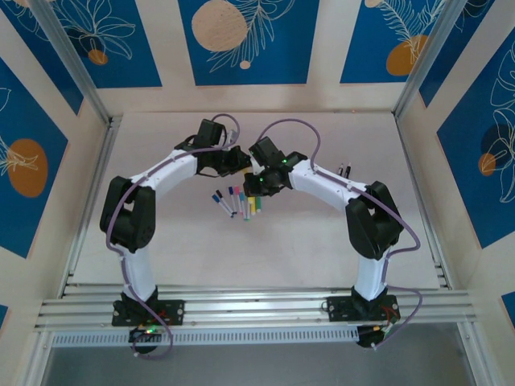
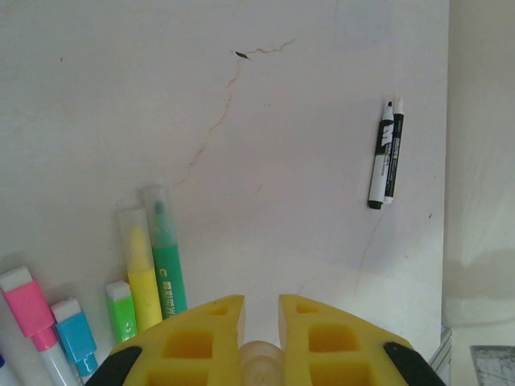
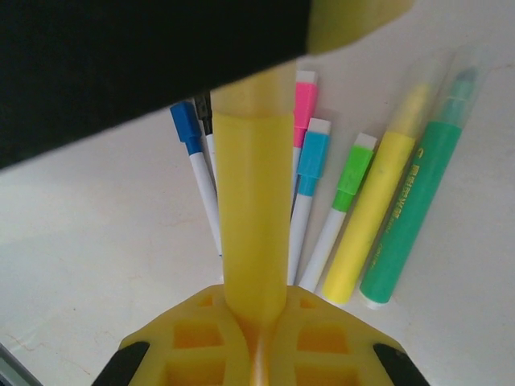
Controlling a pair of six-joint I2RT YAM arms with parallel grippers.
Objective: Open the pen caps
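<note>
Both grippers meet over the middle of the table. My right gripper (image 3: 256,293) is shut on the barrel of a yellow pen (image 3: 253,201), which stands up out of its fingers. My left gripper (image 2: 261,310) is shut on a pale translucent pen cap (image 2: 261,362), seen end-on between its yellow fingers. In the top view the left gripper (image 1: 237,161) and right gripper (image 1: 259,182) sit close together. On the table below lie more pens with blue (image 3: 186,127), pink (image 3: 305,104), cyan (image 3: 313,153) and green (image 3: 354,173) caps, plus a yellow highlighter (image 3: 374,221) and a green highlighter (image 3: 414,213).
Two black pens (image 2: 386,153) lie side by side, apart from the rest, toward the right edge of the table (image 2: 241,121). The row of pens (image 1: 237,203) lies just in front of the grippers. Walls enclose the table on three sides.
</note>
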